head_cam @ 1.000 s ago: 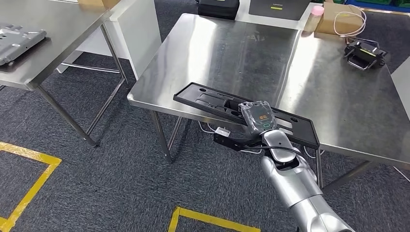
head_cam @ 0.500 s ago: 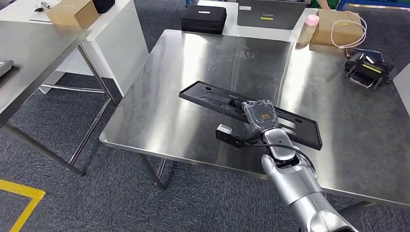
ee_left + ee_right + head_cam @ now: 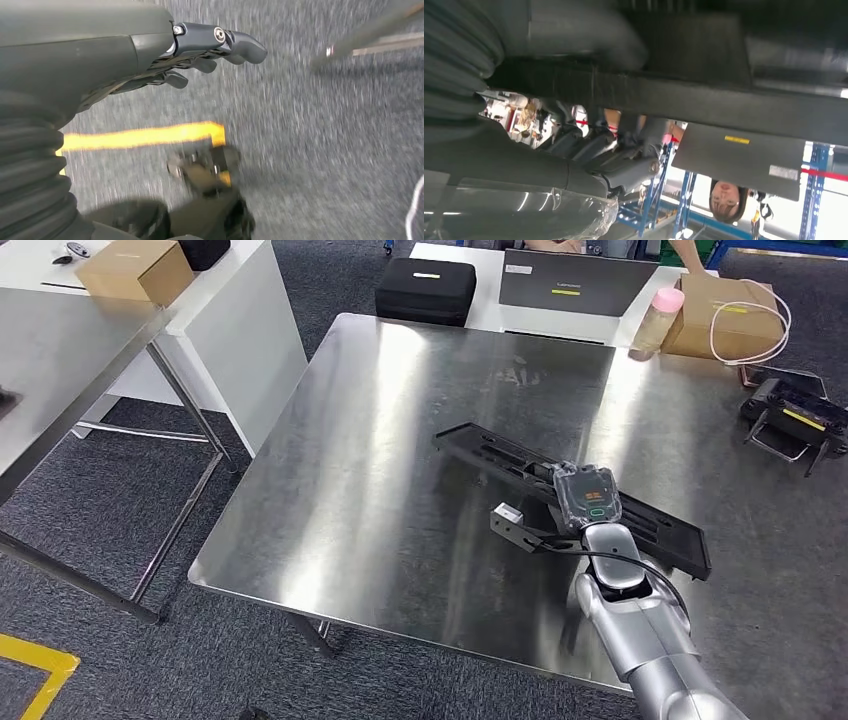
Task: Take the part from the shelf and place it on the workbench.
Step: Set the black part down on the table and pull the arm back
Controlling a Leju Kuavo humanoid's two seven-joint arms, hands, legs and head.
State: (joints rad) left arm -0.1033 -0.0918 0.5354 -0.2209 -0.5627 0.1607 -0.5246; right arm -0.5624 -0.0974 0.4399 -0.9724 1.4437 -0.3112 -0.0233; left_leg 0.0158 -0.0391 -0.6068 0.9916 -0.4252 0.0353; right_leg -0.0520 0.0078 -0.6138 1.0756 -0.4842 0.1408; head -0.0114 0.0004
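Steel workbench (image 3: pixel 400 440) lies beneath the right robot hand (image 3: pixel 588 498) gripping a black part (image 3: pixel 520 460).

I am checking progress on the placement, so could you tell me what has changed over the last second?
The robot has stepped closer, so the whole view has shifted: the workbench now lies under the right hand and the black part, which earlier hung over its near edge. The right hand still holds the part. The left hand hangs open above the floor.

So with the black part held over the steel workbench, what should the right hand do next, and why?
Probably lower it. The right hand holds the black part over the workbench, with bare steel beneath; whether it touches is unclear.
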